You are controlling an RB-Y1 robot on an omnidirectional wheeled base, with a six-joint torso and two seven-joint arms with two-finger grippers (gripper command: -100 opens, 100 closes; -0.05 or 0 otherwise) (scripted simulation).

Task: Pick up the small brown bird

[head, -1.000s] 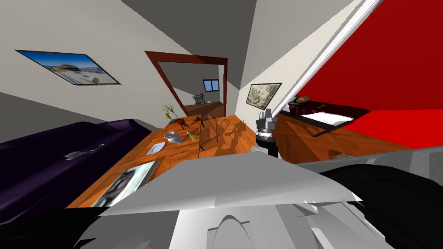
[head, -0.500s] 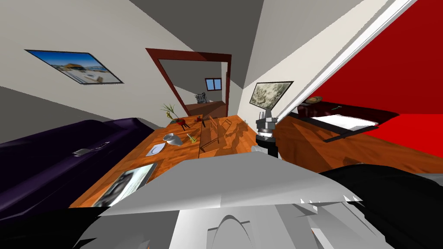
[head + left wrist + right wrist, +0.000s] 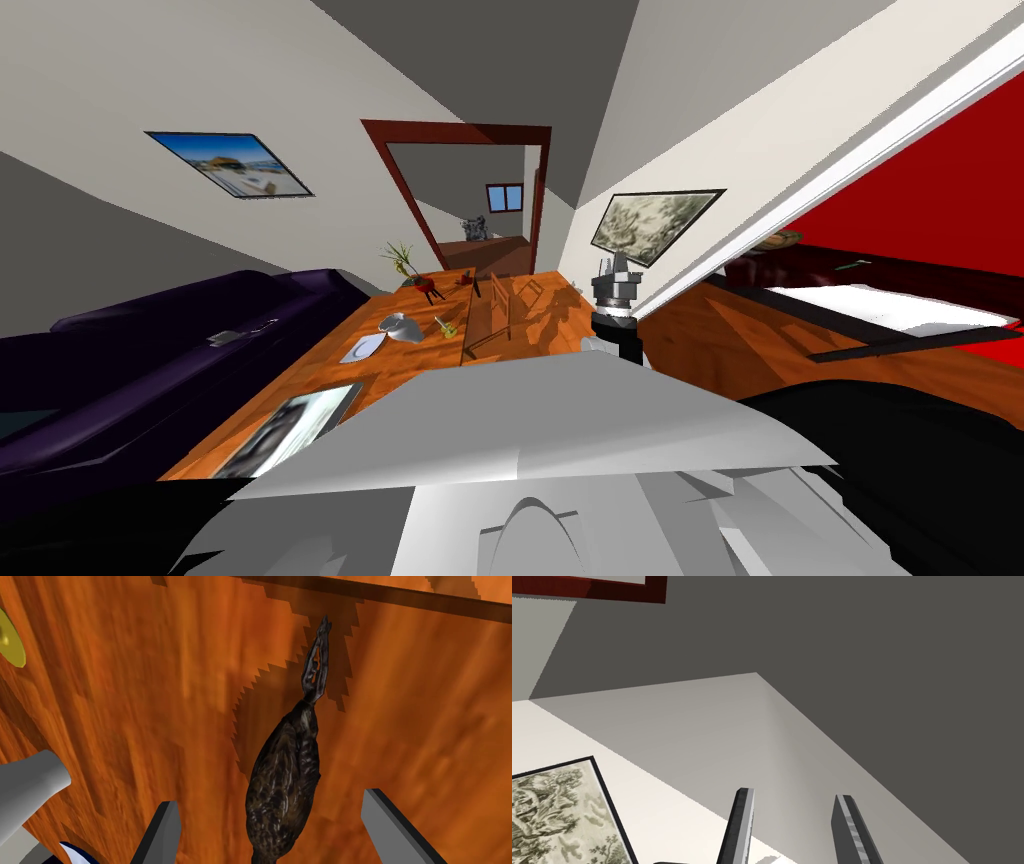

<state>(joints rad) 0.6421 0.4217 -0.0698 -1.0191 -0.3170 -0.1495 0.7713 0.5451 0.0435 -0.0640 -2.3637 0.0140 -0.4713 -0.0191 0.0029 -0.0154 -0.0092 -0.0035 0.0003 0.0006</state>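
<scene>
Wood surface (image 3: pixel 125 701), bird (image 3: pixel 285 786) below left claw (image 3: pixel 270 798)

Orange wood surface (image 3: pixel 322 372), cluttered.
On it: dark bird (image 3: pixel 287 776), framed photo (image 3: pixel 290 425), white sheet (image 3: pixel 362 347), grey shell-like thing (image 3: pixel 400 326), red item (image 3: pixel 431 285).

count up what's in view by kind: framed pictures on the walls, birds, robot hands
framed pictures: 2, blue picture and grey-green picture
birds: 1, dark brown bird
hands: 2, left hand and right hand
total: 5
</scene>
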